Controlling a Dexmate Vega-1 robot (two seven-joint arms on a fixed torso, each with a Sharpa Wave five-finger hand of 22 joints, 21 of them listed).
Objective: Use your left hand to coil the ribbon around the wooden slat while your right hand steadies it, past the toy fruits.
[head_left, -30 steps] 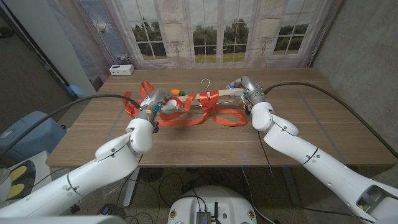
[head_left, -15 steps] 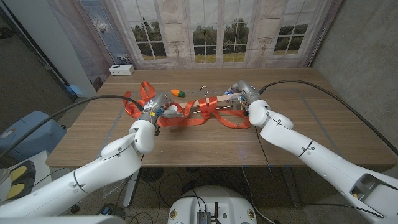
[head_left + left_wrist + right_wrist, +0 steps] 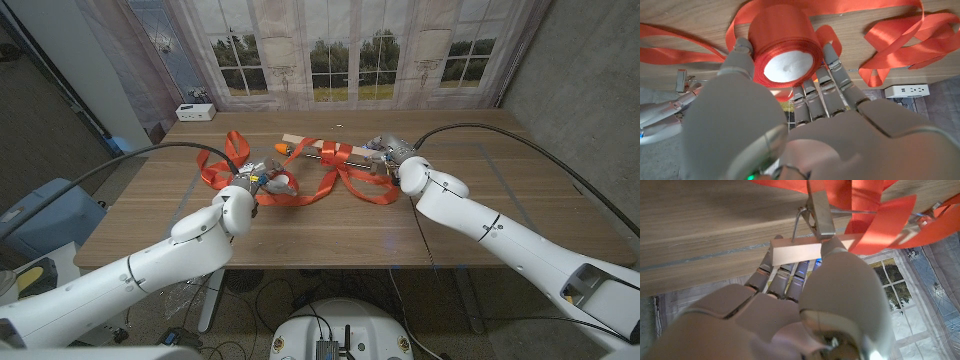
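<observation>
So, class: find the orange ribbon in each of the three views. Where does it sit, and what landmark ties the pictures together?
Head view: the ribbon lies in loops across mid-table, between the two hands.
Left wrist view: its roll sits in the left hand's fingers, with loose loops beyond.
Right wrist view: strips cross the wooden slat, whose end the right hand grips.
Shared landmark: the wooden table under the ribbon.

lab/test room | printed window backdrop (image 3: 350,50) | loose floor cables (image 3: 270,295)
</observation>
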